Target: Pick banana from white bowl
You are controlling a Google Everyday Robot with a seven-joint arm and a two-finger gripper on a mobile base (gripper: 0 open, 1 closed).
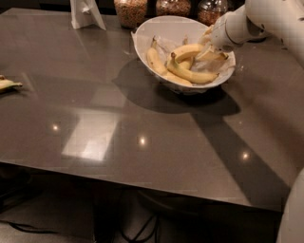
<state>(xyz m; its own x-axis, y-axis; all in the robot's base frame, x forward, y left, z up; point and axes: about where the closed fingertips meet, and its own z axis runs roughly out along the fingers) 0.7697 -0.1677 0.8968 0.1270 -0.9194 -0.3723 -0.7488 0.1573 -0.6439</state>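
Note:
The white bowl (142,40) with a crumpled paper liner stands at the back of the dark table and looks tipped toward the camera. Several yellow bananas lie in it. The long arched banana (192,75) with a dark stem end lies along the front. A shorter one (154,59) lies at the left. Another (187,49) lies behind, toward the right. My gripper (209,43) comes in from the upper right on the white arm. It is down inside the bowl's right side, at the right ends of the bananas.
Three glass jars (130,9) stand behind the bowl. A white stand (85,13) is at the back left. A small banana piece (7,84) lies at the table's left edge. The table's front edge (142,182) is near the camera.

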